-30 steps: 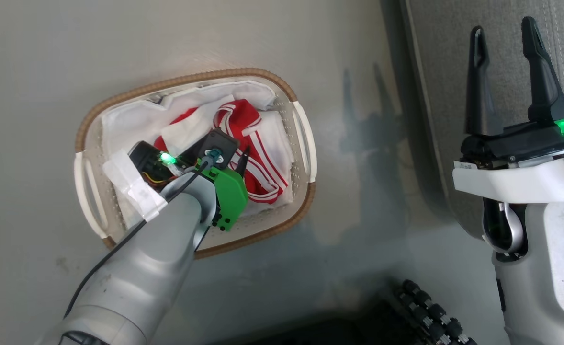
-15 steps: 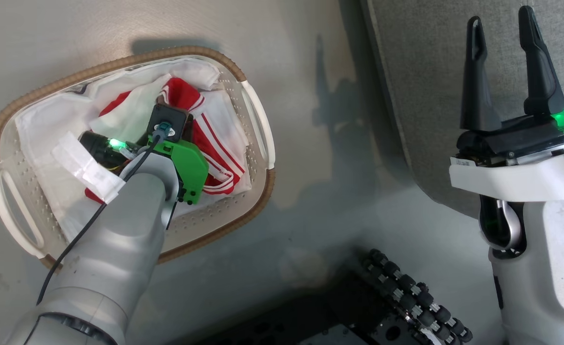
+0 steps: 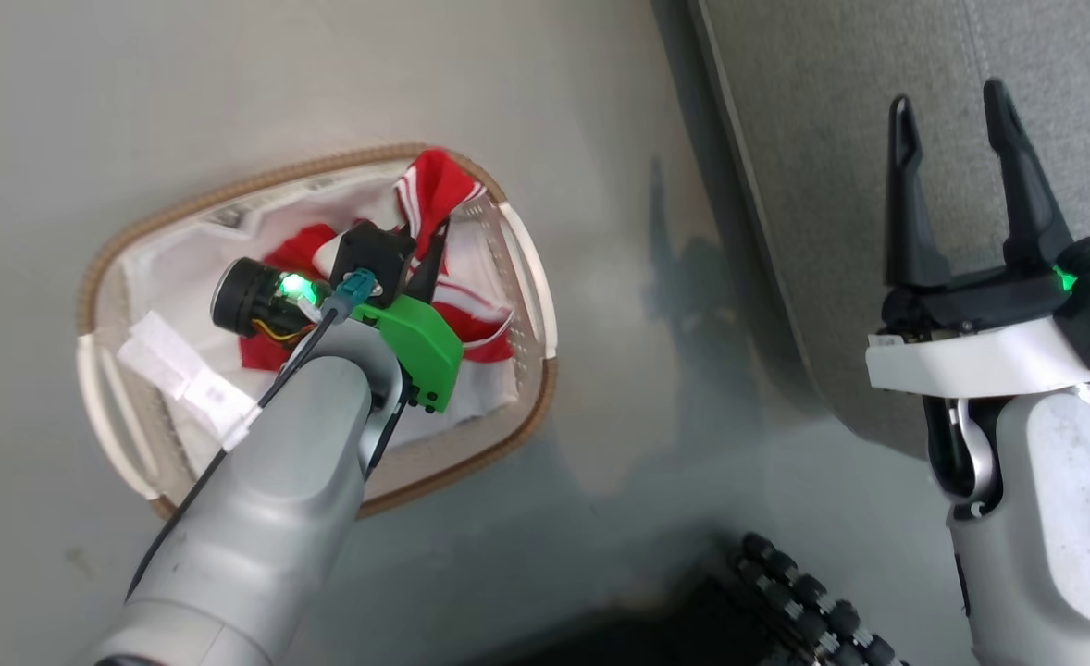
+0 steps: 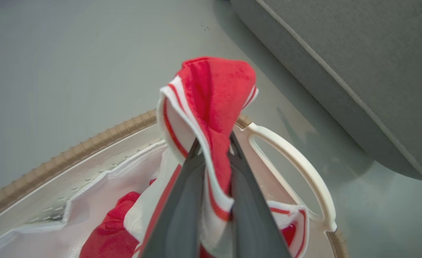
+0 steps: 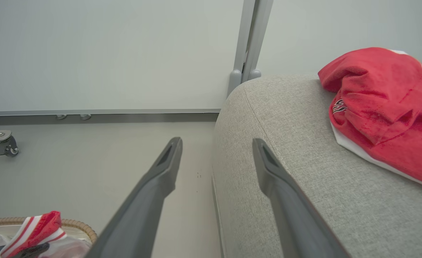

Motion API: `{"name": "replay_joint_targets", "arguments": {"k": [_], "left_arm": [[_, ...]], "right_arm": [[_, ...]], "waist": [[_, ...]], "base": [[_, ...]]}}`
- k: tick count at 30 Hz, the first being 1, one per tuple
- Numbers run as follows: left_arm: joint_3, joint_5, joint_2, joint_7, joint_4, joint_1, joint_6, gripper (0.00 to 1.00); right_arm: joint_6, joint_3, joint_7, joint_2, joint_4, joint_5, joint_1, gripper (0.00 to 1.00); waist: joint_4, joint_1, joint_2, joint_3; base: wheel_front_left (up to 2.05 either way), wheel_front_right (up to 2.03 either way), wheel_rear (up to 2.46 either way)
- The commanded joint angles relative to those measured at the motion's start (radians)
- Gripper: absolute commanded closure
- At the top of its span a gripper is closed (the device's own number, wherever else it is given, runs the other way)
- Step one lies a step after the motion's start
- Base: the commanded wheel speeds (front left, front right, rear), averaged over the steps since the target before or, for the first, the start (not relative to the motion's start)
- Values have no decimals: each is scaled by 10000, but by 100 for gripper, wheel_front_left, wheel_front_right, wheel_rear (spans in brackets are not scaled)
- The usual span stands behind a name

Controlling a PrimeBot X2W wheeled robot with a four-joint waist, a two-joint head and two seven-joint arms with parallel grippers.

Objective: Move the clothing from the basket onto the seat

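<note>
1. Done: one red garment point(image 5: 386, 107) w/ white edge lies bunched on the grey seat point(image 5: 286, 172), near its rounded corner.
2. In hand: left gripper point(image 4: 212, 143) is pinched nearly closed on a fold of the striped red-and-white garment point(image 4: 214, 89). The fold stands above the basket point(image 4: 89, 141) rim, by the seat-side handle point(image 4: 297, 161). The rest hangs inside, over the white liner point(image 4: 89, 200).
3. Right gripper point(image 3: 945, 95) is spread wide, empty, over the seat edge.
4. Left, approx half by my read: lift clear of basket, carry across the floor point(image 3: 600, 92) gap to seat, release. Can't tell if the red lump point(image 4: 110, 229) low in basket is the same piece.
</note>
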Motion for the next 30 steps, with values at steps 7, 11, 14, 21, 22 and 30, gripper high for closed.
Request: {"name": "replay_joint_targets", "arguments": {"k": [7,11,14,21,22,30], "left_arm": [[364,510,708,-22,-3093,1673,-73,100],[411,721,1017,-22,-4250,2240,-155,100],[354,882,1259,-23,-4907,2398,-236,100],[182,970,1815,332,-5926,1648,-452,100],[156,991,1893,426,-6022,1503,-487,100],[411,660,2067,1247,-6339,77,-563,100]], "right_arm": [[-10,-207,-49,-46,640,-474,921,0],[-10,-216,-49,-48,947,-590,1382,0],[-10,-190,-49,-46,1169,-645,1743,0],[-10,66,-49,-46,1552,-674,2400,0],[-10,140,-49,-45,1602,-682,2435,0],[-10,1080,-49,-39,1842,-578,2444,0]], "waist": [[1641,-1,-1,-2968],[1979,-1,-1,-3951],[2202,-1,-1,-4738],[2476,-1,-1,-6095],[2490,-1,-1,-6236],[2488,-1,-1,-7036]], "base": [[0,0,0],[0,0,0],[0,0,0],[0,0,0],[0,0,0],[0,0,0]]}}
